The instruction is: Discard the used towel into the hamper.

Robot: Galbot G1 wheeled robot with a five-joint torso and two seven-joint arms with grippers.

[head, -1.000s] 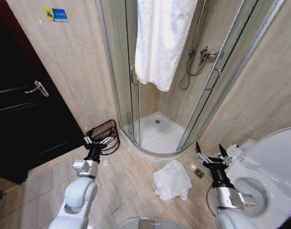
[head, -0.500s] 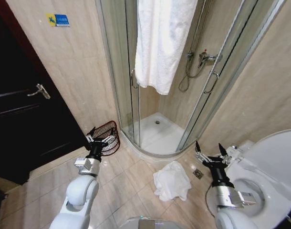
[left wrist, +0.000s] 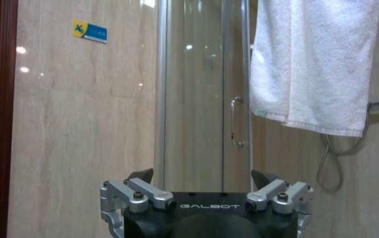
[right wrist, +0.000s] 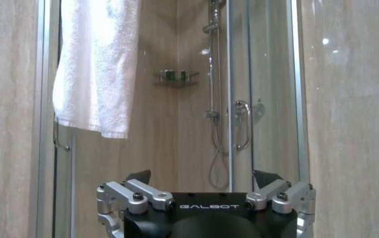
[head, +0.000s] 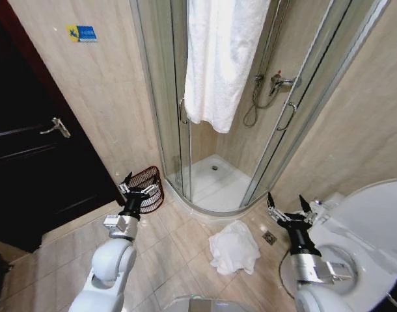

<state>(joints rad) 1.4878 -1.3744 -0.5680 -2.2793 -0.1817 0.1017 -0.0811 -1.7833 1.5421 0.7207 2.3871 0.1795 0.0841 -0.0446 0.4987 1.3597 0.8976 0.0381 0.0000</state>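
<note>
The used towel [head: 234, 247] lies crumpled and white on the floor tiles in front of the shower. The hamper [head: 150, 184], a dark red-brown wire basket, sits on the floor against the wall beside the shower door. It is partly covered by my left gripper [head: 138, 186], which is raised in front of it, open and holding nothing. My right gripper [head: 288, 208] is raised to the right of the towel, also open and holding nothing. The left gripper [left wrist: 202, 176] and the right gripper [right wrist: 204, 177] both point at the shower in their wrist views.
A large white towel [head: 221, 58] hangs over the curved glass shower enclosure [head: 185, 143]. A dark door [head: 29, 162] is at the left and a toilet [head: 364, 240] at the right. A floor drain [head: 269, 238] lies near the used towel.
The whole picture has shifted slightly, so the camera has moved. Both arms keep the same raised pose with open grippers, and the towel lies where it was.
</note>
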